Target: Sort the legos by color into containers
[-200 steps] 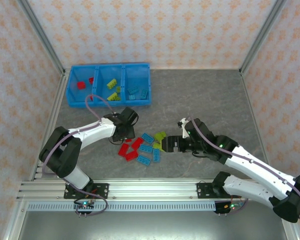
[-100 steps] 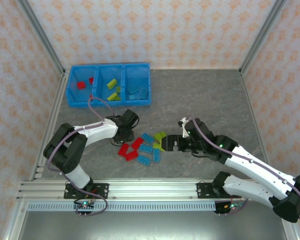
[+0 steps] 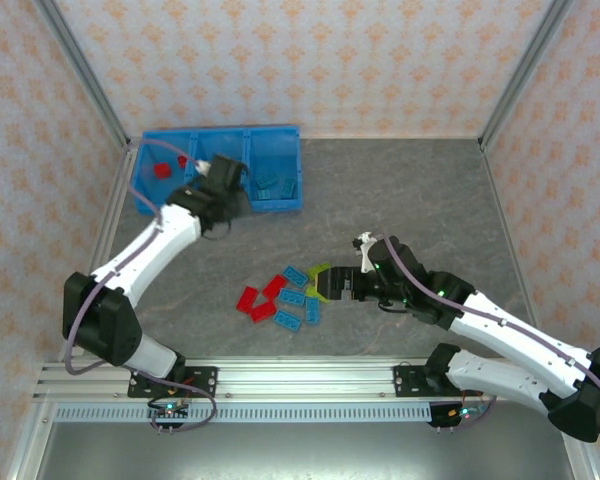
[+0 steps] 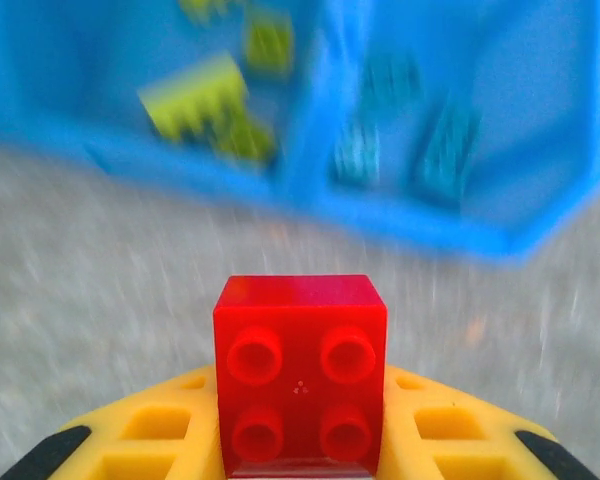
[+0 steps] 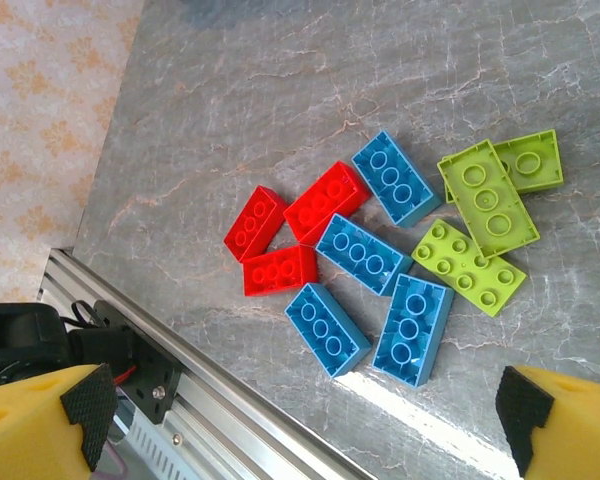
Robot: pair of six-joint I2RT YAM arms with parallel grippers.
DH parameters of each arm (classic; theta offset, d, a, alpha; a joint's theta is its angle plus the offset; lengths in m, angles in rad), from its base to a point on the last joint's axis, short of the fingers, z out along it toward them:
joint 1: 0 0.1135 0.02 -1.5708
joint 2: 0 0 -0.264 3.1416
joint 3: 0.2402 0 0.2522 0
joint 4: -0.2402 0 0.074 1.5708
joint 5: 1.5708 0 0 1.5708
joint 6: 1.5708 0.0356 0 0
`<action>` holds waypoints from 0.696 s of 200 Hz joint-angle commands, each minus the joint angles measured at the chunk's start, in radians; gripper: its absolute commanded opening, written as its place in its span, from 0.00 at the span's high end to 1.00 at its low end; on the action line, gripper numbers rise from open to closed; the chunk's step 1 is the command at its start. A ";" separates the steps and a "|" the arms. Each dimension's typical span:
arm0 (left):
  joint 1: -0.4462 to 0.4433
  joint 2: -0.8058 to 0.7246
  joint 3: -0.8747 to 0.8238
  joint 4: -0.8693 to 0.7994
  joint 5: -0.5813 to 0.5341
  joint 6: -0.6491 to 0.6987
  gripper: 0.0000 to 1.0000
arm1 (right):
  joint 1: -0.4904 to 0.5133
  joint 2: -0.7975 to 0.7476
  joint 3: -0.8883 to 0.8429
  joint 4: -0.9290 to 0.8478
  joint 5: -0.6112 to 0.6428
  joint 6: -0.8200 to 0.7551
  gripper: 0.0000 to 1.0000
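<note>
Your left gripper [image 3: 223,175] has swung from the loose legos [image 5: 365,252] up to the blue bin tray [image 3: 276,206], fingers pinching a red brick [image 4: 300,375]. Delivery is in hand: shift it left over the red compartment [image 3: 150,191], then release. Right gripper [image 5: 305,420] hangs spread above the loose legos.

Red lego [image 4: 300,375] studs-up before blue containers [image 3: 275,152], loose legos [image 5: 364,254] clustered flat
</note>
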 commanded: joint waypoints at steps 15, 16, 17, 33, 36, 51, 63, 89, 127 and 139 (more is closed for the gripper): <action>0.202 0.173 0.213 -0.032 -0.017 0.113 0.74 | 0.007 -0.008 0.037 0.006 0.040 0.019 0.01; 0.206 0.182 0.219 -0.033 -0.014 0.112 0.74 | 0.008 -0.009 0.037 0.006 0.041 0.019 0.01; 0.212 0.189 0.226 -0.033 -0.010 0.111 0.74 | 0.008 -0.009 0.037 0.004 0.043 0.019 0.01; 0.290 0.293 0.336 -0.046 0.043 0.085 0.74 | 0.008 -0.020 0.033 -0.010 0.066 0.032 0.01; 0.302 0.311 0.357 -0.047 0.052 0.082 0.74 | 0.008 -0.023 0.032 -0.012 0.070 0.034 0.01; 0.352 0.397 0.454 -0.056 0.085 0.068 0.73 | 0.008 -0.042 0.020 -0.022 0.080 0.051 0.01; 0.387 0.484 0.543 -0.093 0.115 0.052 0.70 | 0.008 -0.062 0.007 -0.027 0.088 0.066 0.01; 0.429 0.593 0.704 -0.189 0.156 0.028 0.59 | 0.008 -0.099 -0.005 -0.053 0.141 0.081 0.01; 0.429 0.505 0.654 -0.158 0.186 -0.021 0.45 | 0.008 -0.087 0.005 -0.096 0.304 0.107 0.01; 0.423 0.434 0.586 -0.128 0.211 -0.055 0.44 | 0.008 -0.070 0.000 -0.094 0.352 0.097 0.01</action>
